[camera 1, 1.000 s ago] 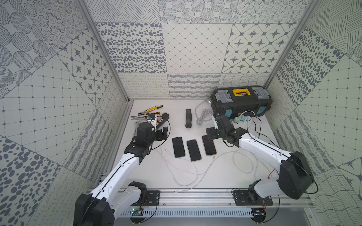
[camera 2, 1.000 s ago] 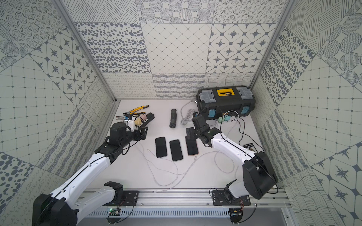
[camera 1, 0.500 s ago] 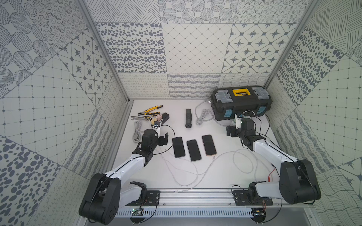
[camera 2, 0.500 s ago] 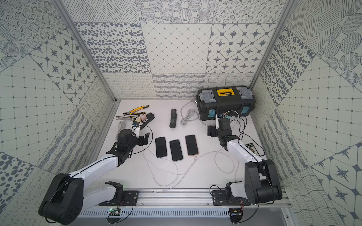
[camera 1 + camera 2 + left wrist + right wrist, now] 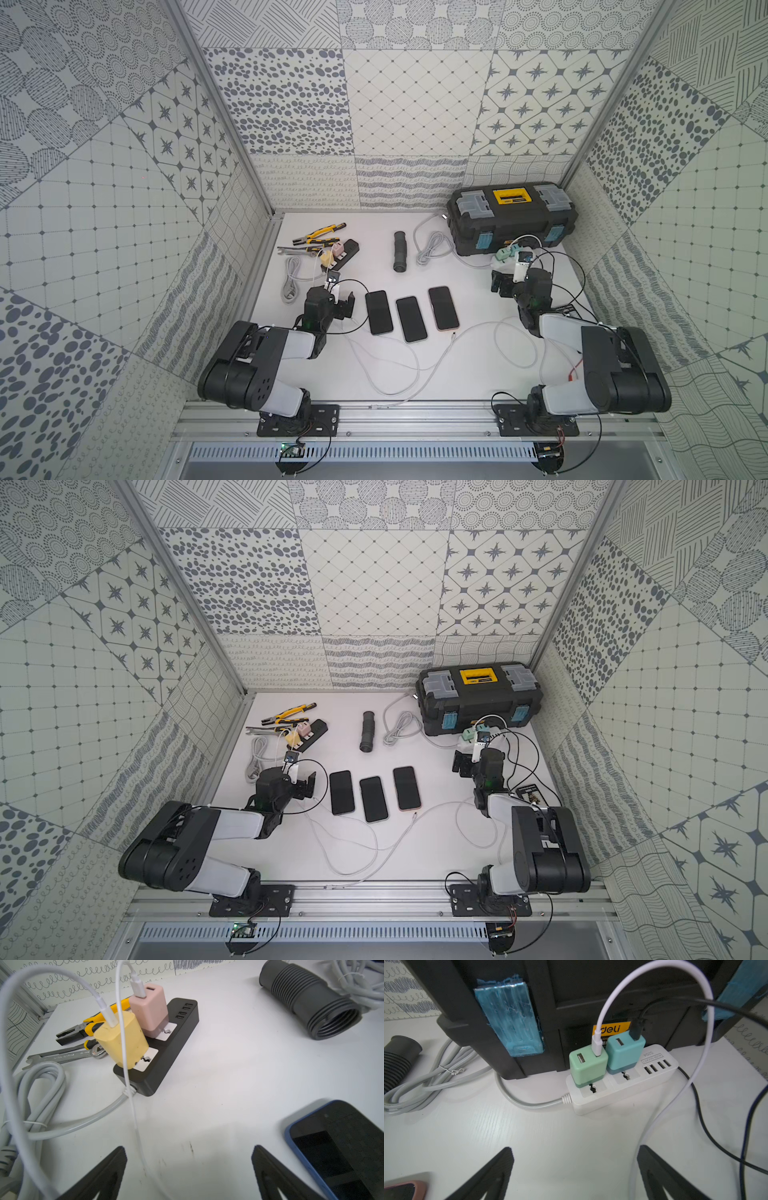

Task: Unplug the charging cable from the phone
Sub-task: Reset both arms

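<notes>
Against the frame one second earlier, both arms have folded back from the phone row. Centre-left: left gripper (image 5: 341, 305), jaws spread, empty, near the blue-cased phone (image 5: 379, 312). Centre: pink-cased phone (image 5: 443, 308). The charging cable (image 5: 454, 333) ends at its lower right corner; whether it sits in the port is too small to judge. Centre-right: right gripper (image 5: 502, 285), jaws spread, empty, withdrawn from that phone. Only the wrist views resolve the yellow charger (image 5: 122, 1043) and green charger (image 5: 588, 1064); each crops its phone.
</notes>
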Motion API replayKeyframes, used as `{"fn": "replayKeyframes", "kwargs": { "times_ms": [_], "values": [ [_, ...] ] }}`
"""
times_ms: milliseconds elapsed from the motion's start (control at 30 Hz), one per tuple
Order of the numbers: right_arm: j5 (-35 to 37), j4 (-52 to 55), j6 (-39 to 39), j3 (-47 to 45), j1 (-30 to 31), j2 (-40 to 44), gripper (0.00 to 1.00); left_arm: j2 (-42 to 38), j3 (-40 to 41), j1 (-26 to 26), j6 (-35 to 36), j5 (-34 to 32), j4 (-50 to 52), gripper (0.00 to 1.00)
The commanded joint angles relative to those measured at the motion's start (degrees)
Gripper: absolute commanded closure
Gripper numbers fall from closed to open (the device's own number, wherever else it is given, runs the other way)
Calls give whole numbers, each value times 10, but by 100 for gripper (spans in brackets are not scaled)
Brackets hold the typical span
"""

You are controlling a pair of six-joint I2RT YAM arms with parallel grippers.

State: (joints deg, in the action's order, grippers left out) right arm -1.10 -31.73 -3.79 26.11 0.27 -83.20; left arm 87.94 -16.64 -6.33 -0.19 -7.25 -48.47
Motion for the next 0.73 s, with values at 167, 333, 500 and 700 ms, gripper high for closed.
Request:
{"fn": "replayKeyframes", "kwargs": {
  "times_ms": [167, 333, 500, 700],
  "values": [
    [-14, -232, 6, -49, -1, -68, 3, 27, -12, 5, -2, -28, -127, 2],
    [-9, -238, 4, -54, -1, -67, 3, 29, -35, 7, 0, -25, -85, 2],
    [-3, -248, 2, -60, -1, -66, 3, 27, -42, 7, -4, -25, -68, 2],
    [2, -218, 1, -45, -1, -66, 3, 28, -41, 7, -4, -25, -68, 2]
  ]
}}
